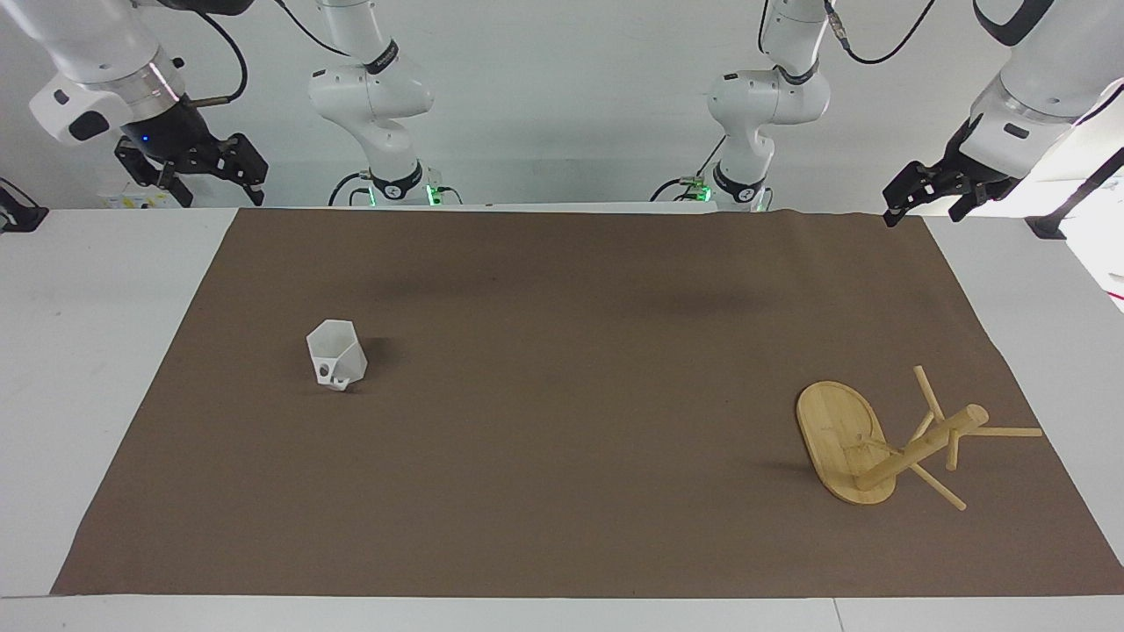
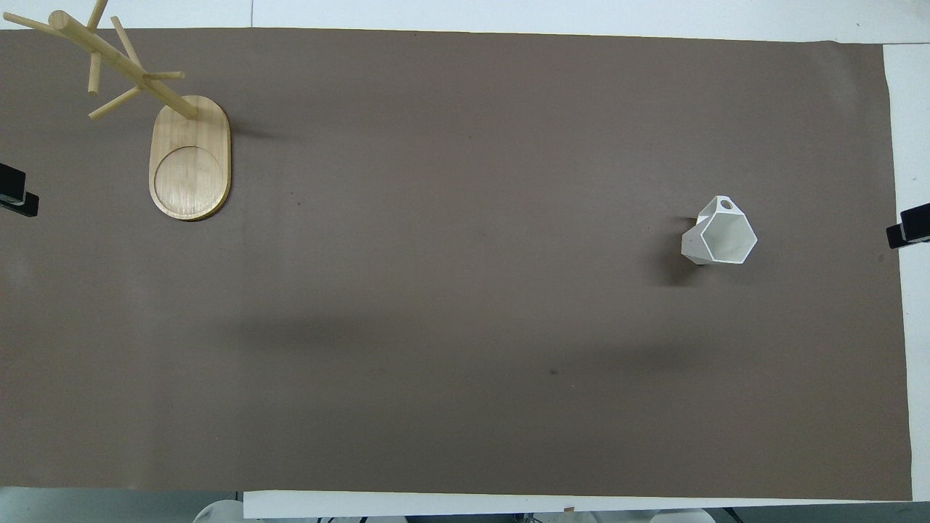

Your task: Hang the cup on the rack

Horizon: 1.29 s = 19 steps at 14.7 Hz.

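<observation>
Both arms I see waiting high: right gripper [image 1: 195,172] spread, well above the cup [image 1: 335,354], left gripper [image 1: 933,193] spread, far from the rack [image 1: 887,443].

The cup [image 1: 335,355] stands upright on the mat [image 1: 562,491], toward the right arm's end of the table [image 1: 88,351], well apart from the right gripper [image 1: 195,175], which hangs high over the mat. The rack [image 1: 887,443] stands on the mat toward the left arm's end, well apart from the left gripper [image 1: 933,197], which hangs high over the mat. Cup and rack are well apart, the rack farther from the robots.
</observation>
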Tool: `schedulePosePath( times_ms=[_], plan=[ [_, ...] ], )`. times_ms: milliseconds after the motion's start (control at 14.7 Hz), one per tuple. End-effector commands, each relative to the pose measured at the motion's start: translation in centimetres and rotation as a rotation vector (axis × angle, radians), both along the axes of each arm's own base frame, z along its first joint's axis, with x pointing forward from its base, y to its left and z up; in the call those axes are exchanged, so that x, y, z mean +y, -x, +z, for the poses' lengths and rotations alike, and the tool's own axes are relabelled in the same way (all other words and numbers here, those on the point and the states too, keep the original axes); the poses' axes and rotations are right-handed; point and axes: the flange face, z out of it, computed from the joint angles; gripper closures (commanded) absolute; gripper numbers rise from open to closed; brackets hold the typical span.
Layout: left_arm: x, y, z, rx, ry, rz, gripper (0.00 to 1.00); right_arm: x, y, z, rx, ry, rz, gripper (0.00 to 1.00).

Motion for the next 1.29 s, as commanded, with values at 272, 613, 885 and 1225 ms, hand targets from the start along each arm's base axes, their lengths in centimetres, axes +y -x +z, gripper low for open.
schedulePosePath(
  times_ms=[272,613,885,1225],
  plan=[
    [0.3,0.6,0.1,0.004,-0.018,-0.006,0.00,-3.6,-1.5,-1.9,-0.065,-0.040,0.633,0.00],
    [0.3,0.6,0.1,0.004,-0.018,-0.006,0.00,-10.8,-3.4,-7.2,-0.167,-0.263,0.989,0.00],
    [0.3,0.6,0.1,0.004,-0.020,-0.006,0.00,-17.9,-4.4,-16.4,-0.340,-0.591,1.105,0.00],
    [0.3,0.6,0.1,0.004,-0.018,-0.006,0.00,-20.0,-5.4,-30.3,-0.685,-0.949,1.240,0.00]
  ],
)
